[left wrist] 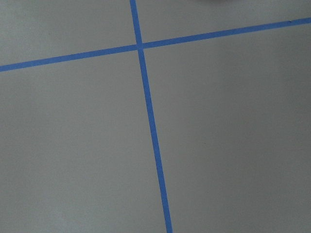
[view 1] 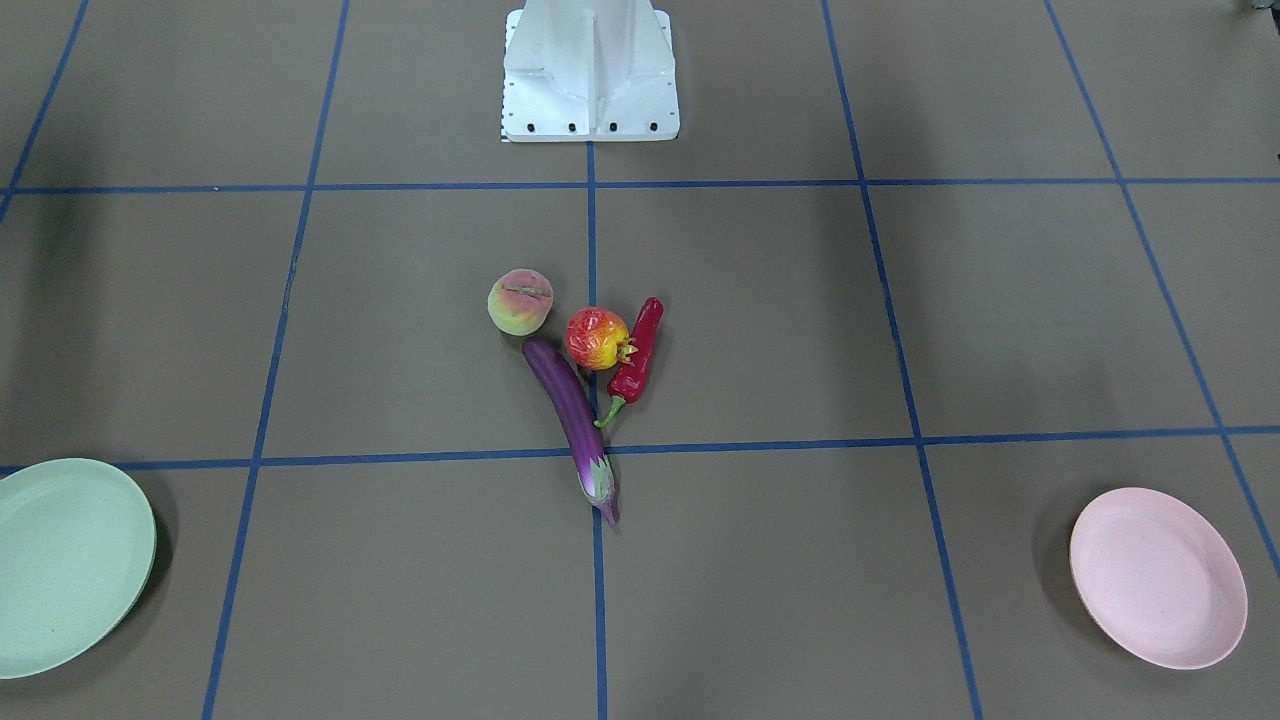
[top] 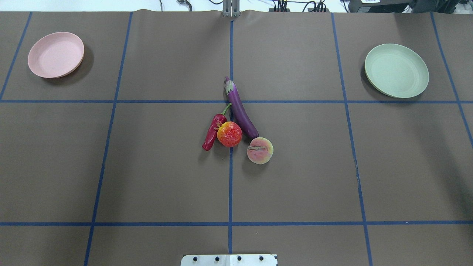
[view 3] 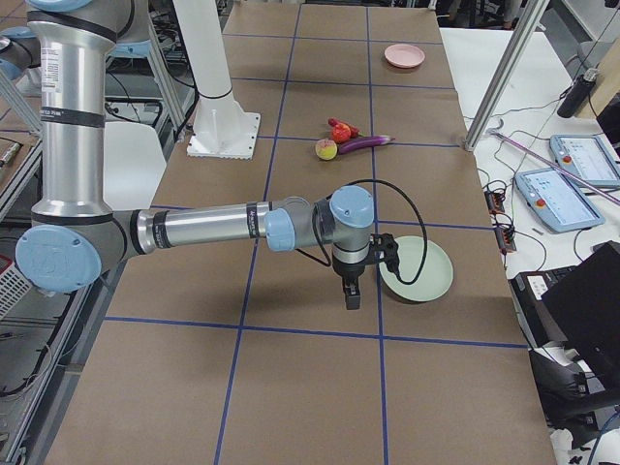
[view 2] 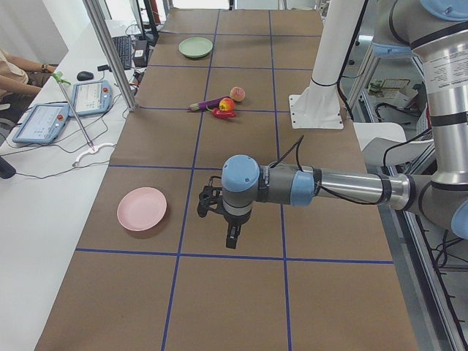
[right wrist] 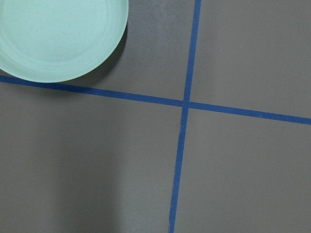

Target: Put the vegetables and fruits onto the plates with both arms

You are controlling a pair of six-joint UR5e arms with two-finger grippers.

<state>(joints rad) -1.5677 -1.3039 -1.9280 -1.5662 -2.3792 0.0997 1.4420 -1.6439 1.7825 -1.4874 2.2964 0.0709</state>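
Note:
The purple eggplant (top: 242,112), red chili (top: 212,132), pomegranate (top: 229,134) and peach (top: 260,150) lie bunched at the table's middle, the chili and eggplant touching the pomegranate. The pink plate (top: 55,54) sits empty at the far left and the mint green plate (top: 396,70) empty at the far right. In the exterior left view my left gripper (view 2: 231,238) hangs over bare mat beside the pink plate (view 2: 142,208). In the exterior right view my right gripper (view 3: 351,295) hangs just beside the green plate (view 3: 431,266). I cannot tell whether either is open or shut.
The white base block (top: 229,260) stands at the table's near edge. Blue tape lines grid the brown mat. A side bench along the far edge holds tablets (view 2: 44,121), cables and metal posts (view 2: 110,51). A person's arm (view 2: 14,69) rests there.

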